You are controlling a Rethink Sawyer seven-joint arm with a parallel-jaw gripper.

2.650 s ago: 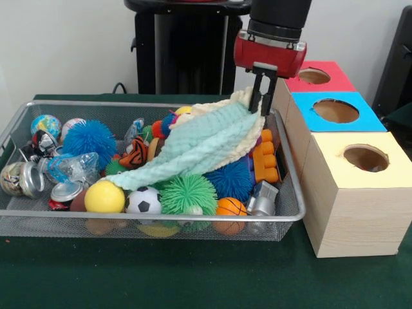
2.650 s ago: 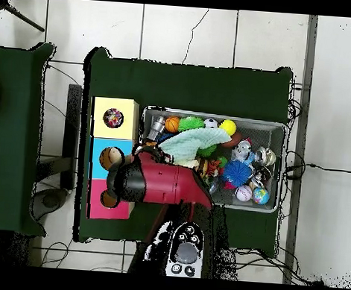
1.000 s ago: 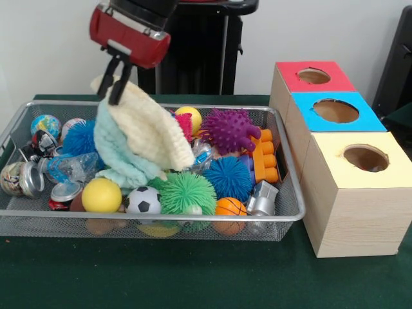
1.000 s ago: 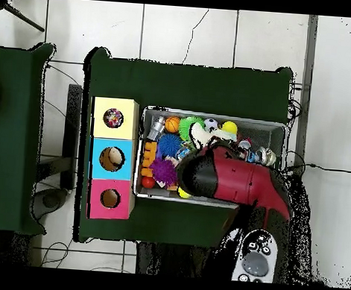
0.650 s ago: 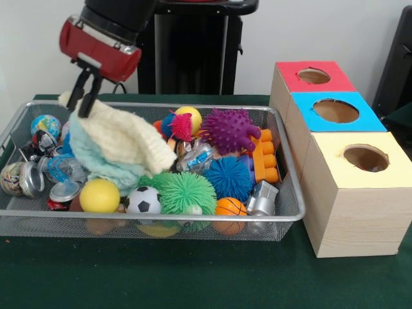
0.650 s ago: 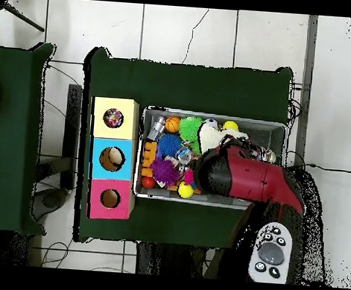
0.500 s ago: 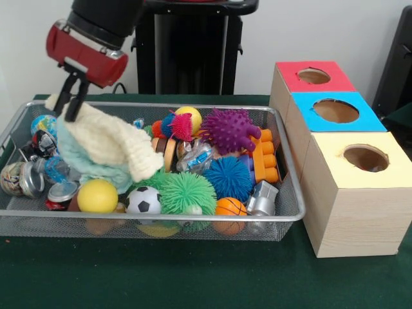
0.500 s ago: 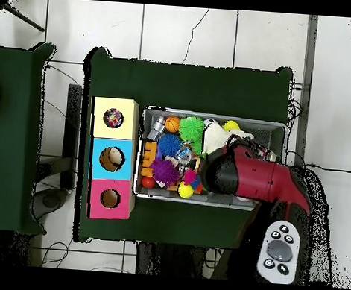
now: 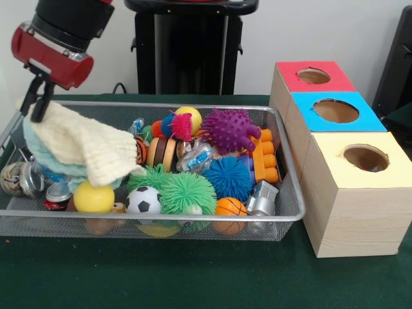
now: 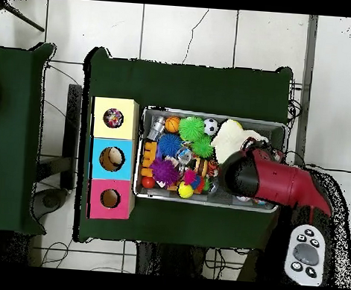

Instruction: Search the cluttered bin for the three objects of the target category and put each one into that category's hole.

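Green bench [image 9: 161,277], wire bin [image 9: 283,215] packed with toys; end effector [image 9: 37,108] pinches a cream-and-mint knitted cloth [image 9: 80,149], draped over the bin's end.

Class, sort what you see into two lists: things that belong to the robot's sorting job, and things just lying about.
Belongs to the job: the hand, shut on the cream cloth; the wire bin; the toys in it; the red box, blue box and yellow box, each with a hole. Which toys count cannot be told.

Just there: black stand; green tabletop.
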